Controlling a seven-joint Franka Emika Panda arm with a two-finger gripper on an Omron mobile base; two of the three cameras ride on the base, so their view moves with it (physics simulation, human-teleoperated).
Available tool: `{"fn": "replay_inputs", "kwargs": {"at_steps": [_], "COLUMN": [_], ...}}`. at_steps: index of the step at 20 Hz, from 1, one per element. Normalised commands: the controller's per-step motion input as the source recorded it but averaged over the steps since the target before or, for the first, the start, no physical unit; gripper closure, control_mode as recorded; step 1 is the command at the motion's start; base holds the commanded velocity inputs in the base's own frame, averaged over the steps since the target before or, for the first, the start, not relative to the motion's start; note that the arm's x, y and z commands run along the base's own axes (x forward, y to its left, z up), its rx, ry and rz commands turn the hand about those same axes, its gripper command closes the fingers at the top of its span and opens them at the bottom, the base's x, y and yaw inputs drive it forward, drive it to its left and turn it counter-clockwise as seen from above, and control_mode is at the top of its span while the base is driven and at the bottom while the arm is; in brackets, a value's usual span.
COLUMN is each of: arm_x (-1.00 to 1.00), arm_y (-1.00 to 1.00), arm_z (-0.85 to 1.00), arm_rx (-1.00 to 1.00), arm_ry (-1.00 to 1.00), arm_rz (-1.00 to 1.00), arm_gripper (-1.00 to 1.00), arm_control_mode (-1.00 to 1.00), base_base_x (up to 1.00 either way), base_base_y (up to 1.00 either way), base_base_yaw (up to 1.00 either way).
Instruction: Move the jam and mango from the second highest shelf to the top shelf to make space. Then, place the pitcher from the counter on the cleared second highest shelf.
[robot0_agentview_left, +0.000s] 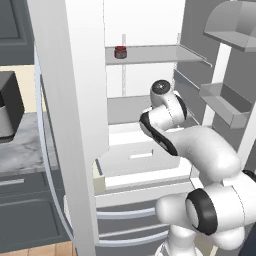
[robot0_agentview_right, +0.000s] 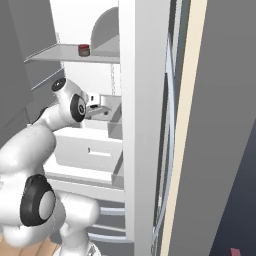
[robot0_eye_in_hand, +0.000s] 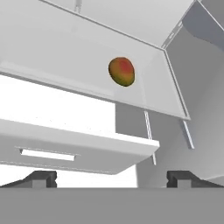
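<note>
Left base view. Your arm (robot0_agentview_left: 200, 150) rises from the lower right, elbow bent, forearm reaching into the open fridge; the wrist joint sits just in front of the second highest shelf (robot0_agentview_left: 125, 107). The jam (robot0_agentview_left: 120, 52) stands upright on the top shelf (robot0_agentview_left: 160, 54), above the wrist and to its left, close to the shelf's front edge. Most of that shelf to the right of the jar is bare. The counter (robot0_agentview_left: 20, 145) lies well left of the arm, beyond the fridge's open white door. Door bins (robot0_agentview_left: 222, 102) hang to the right of your forearm.

Right base view. Your arm (robot0_agentview_right: 30, 140) comes up from the lower left. The gripper (robot0_agentview_right: 97, 111) points into the fridge cavity, below the top shelf (robot0_agentview_right: 65, 52). The jam (robot0_agentview_right: 83, 49) sits above the hand. A white drawer (robot0_agentview_right: 95, 147) stands pulled out beneath the gripper.

Hand view. Your fingertips (robot0_eye_in_hand: 41, 178) stand wide apart with nothing between them. The mango (robot0_eye_in_hand: 122, 71) rests on the second highest shelf (robot0_eye_in_hand: 65, 57), ahead of the gripper and above it, between the two tips and nearer the right one, well apart from both. The shelf's front edge runs across between you and the fruit. The drawer (robot0_eye_in_hand: 74, 146) juts out under that edge.
</note>
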Motion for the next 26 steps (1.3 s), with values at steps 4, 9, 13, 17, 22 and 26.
{"fn": "replay_inputs", "kwargs": {"at_steps": [4,9,13,17,22,26], "arm_x": [0.45,0.56,0.52,0.51,0.48,0.47], "arm_y": [-0.46,-0.29,-0.16,-0.04,0.00,0.00], "arm_z": [-0.33,-0.08,0.00,0.00,-0.02,-0.07], "arm_rx": [0.00,0.00,0.01,0.02,0.02,0.02], "arm_ry": [0.00,0.00,0.00,0.00,0.00,0.00], "arm_rz": [-0.01,-0.02,-0.01,0.00,0.00,0.00], "arm_gripper": [-1.00,-1.00,-1.00,-1.00,-1.00,-1.00], "arm_control_mode": [-1.00,-1.00,-1.00,-1.00,-1.00,-1.00], "base_base_x": [0.00,0.00,0.00,0.00,0.00,0.00], "base_base_y": [0.00,0.00,0.00,0.00,0.00,0.00], "base_base_yaw": [0.00,0.00,0.00,0.00,0.00,0.00]}}
